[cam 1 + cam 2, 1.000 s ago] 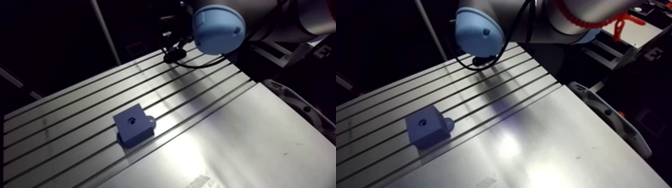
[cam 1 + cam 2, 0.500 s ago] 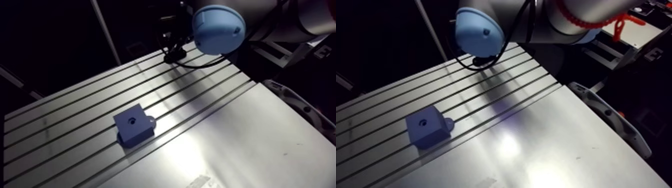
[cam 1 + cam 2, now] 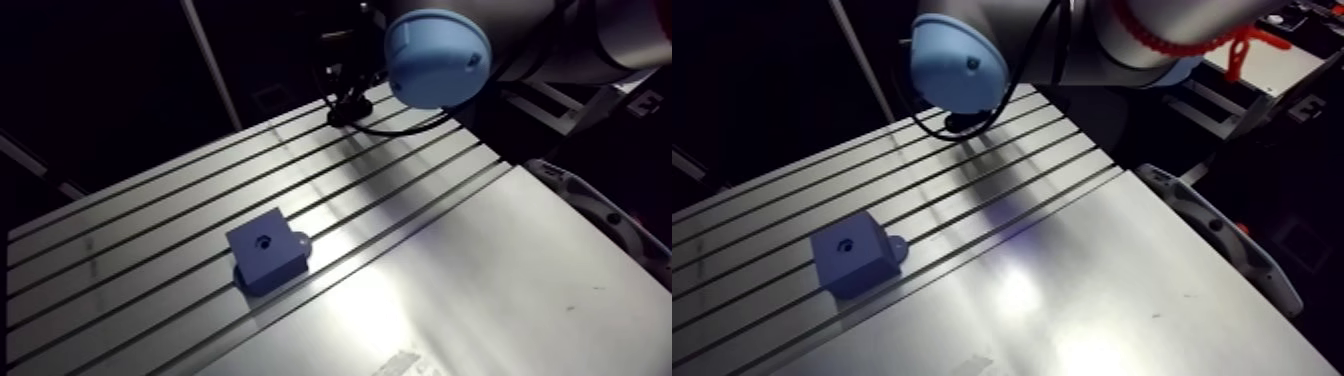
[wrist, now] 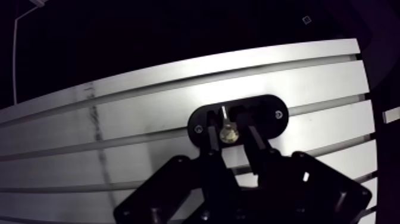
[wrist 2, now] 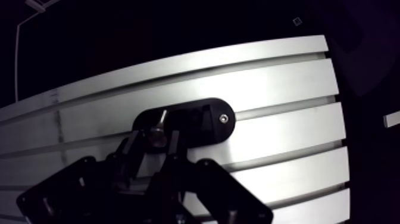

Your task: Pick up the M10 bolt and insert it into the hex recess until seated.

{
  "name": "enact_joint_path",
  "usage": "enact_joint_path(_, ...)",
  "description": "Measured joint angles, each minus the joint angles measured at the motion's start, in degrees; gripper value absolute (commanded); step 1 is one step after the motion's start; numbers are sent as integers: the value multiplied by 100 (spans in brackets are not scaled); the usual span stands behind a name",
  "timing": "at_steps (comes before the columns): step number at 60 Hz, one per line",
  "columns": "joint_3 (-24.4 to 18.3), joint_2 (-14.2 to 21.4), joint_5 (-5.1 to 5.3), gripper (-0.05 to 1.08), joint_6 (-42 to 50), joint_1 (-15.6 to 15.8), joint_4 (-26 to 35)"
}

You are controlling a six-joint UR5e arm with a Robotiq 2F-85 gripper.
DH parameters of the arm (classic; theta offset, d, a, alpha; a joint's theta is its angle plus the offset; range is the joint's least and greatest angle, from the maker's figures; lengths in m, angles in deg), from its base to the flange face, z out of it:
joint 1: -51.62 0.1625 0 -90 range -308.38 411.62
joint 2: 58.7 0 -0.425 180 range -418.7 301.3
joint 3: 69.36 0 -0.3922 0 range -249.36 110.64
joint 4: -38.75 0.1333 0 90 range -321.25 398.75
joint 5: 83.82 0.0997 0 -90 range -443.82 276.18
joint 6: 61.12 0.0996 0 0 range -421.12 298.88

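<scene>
In the wrist view my gripper (image 4: 229, 128) stands over a black oval holder (image 4: 271, 113) on the slotted table. Its two fingers (image 4: 257, 143) stand open on either side of the M10 bolt (image 4: 227, 134), whose brassy end shows between them, with a thin bright streak just ahead of it. In the arm view the gripper (image 3: 345, 102) is small and dark at the table's far edge. The blue block (image 3: 265, 255) with the dark recess (image 3: 264, 241) in its upper face sits mid-table, well apart from the gripper.
The aluminium table (image 3: 420, 190) has long slots running across it, and a smooth plate (image 3: 480, 290) covers its near part. A small round lug (image 3: 301, 240) sticks out of the block's side. The table's far edge lies just beyond the holder.
In the arm view the gripper has stayed in place at the far edge. The blue block has not moved.
</scene>
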Motion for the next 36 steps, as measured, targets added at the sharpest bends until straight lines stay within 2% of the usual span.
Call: enact_joint_path(36, -38, -85, -7, 65, 0, 4, 0)
